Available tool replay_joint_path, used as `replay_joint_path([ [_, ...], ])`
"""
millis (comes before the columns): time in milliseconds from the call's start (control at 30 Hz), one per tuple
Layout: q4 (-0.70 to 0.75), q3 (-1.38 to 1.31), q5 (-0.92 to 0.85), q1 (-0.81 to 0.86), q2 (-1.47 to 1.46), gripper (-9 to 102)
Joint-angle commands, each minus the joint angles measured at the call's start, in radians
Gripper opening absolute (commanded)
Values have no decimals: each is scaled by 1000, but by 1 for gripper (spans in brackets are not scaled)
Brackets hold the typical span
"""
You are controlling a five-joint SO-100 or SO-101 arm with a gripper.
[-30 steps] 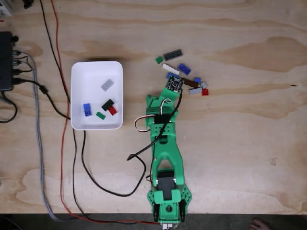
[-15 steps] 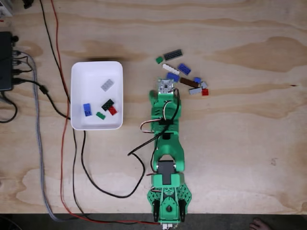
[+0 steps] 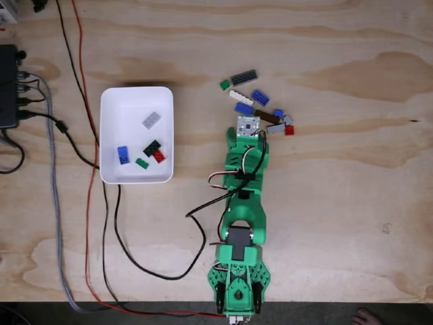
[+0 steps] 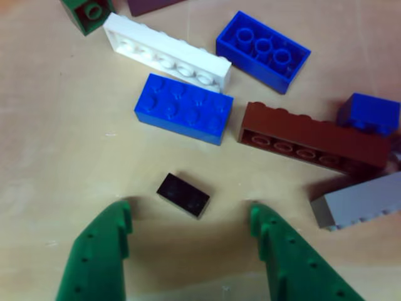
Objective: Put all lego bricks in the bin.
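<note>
Lego bricks (image 3: 260, 108) clustered on table; black plate (image 4: 183, 194) just ahead of gripper (image 4: 191, 219) | jaws spread wide, empty | bin (image 3: 108, 101) holds five

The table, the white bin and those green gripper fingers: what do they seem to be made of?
The table looks like unfinished plywood: pale, matte, with wavy grain bands and darker patches. The white bin appears to be smooth moulded plastic, with rounded corners and an even, slightly glossy surface. The green gripper fingers seem to be plastic, possibly 3D-printed: a uniform matte green dotted with small holes. The close view is too soft to show layer lines.
</note>
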Motion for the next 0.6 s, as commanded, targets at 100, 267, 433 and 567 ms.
replay_joint_path([
  [100,0,-67,-23,-2,-63,12],
  [267,38,-61,-17,-12,-38,6],
  [433,54,-6,-5,-26,34,5],
  [567,69,8,15,-32,66,0],
])
